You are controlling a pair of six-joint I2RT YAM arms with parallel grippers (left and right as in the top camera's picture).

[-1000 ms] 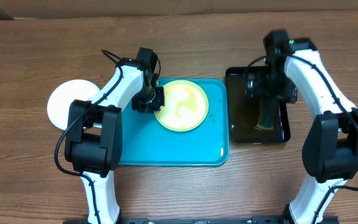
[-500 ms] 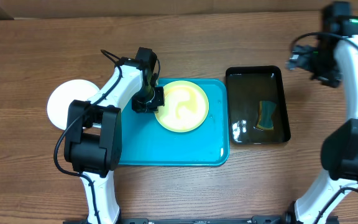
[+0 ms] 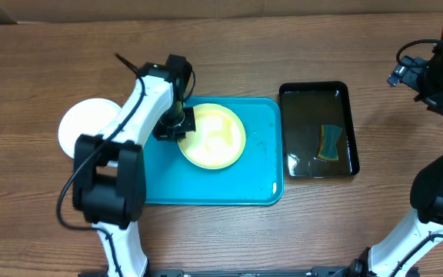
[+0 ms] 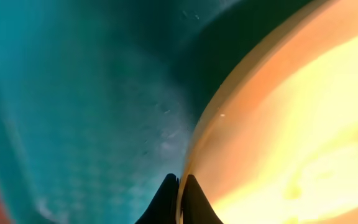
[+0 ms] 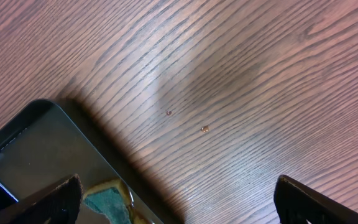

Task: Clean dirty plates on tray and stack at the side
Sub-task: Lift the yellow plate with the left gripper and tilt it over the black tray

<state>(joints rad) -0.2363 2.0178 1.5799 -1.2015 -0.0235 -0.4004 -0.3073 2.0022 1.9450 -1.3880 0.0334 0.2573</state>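
the round lime-green-rimmed plastic plate (image 3: 212, 137) is held just above the large flat turquoise plastic tray (image 3: 206, 188), in its far half. the left gripper (image 3: 177, 128) is pinched tight on the plate's left rim. a round white plastic plate (image 3: 71, 127) rests on the wooden table (image 3: 321, 231) just left of the tray. right of the tray stands a glossy black rectangular basin (image 3: 314, 85) with a sponge (image 3: 330, 143) inside. the right gripper (image 5: 179, 196) hangs over bare wood, fingers wide apart, holding nothing.

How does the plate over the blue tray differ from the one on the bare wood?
The tray plate is yellowish-green and is held just above the blue tray; the wood plate is white and rests on the table. The left tool pinches the tray plate's rim; nothing grips the wood plate. Both are round.
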